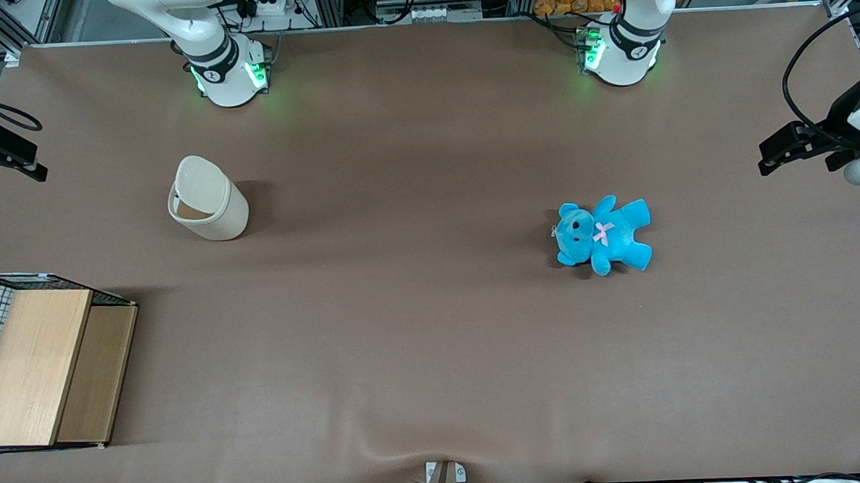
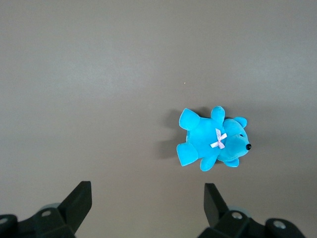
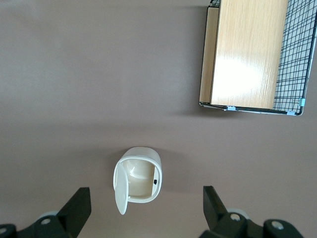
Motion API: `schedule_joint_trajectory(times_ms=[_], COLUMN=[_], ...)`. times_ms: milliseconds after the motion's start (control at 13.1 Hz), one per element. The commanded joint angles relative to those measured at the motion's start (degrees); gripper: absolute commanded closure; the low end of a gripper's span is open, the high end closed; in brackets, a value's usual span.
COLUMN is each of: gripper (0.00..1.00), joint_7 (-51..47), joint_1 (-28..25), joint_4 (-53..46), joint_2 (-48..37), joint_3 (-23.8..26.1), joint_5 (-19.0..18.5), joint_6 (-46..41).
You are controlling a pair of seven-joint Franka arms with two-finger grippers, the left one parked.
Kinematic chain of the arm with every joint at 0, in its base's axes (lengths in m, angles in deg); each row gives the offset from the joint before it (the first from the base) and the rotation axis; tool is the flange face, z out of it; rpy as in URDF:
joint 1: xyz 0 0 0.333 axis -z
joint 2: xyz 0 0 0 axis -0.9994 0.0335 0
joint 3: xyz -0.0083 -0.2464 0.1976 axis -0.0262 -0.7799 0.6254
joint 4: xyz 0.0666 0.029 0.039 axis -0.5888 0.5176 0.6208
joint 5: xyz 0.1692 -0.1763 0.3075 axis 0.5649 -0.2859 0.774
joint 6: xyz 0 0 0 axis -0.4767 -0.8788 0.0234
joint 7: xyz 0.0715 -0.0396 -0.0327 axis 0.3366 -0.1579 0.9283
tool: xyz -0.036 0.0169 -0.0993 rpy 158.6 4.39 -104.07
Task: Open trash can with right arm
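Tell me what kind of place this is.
Probably a robotics lab: the right arm is bolted to a brown-covered table, aluminium framing edges it, and the gripper hangs open above the trash can.

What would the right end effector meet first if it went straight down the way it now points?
Probably the trash can, its lid already raised: it lies between the open end effector fingers, though the line may narrowly miss it and reach the table.

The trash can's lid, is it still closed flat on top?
No. In the right wrist view the lid stands swung up off the trash can, showing its hollow inside, while the open gripper hangs above it.
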Motion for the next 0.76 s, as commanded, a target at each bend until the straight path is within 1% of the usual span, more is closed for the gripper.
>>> schedule_joint_trajectory(times_ms=[0, 305, 686], gripper=[0.00, 0.00, 0.00], joint_7=[0.4, -1.9, -2.1], joint_1=[0.7, 0.8, 0.8], joint_4=[-0.9, -0.9, -0.8], joint_2=[0.5, 0.5, 0.6], joint_3=[0.7, 0.7, 0.7], joint_5=[-0.9, -0.7, -0.4], joint_6=[-0.3, -0.7, -0.8])
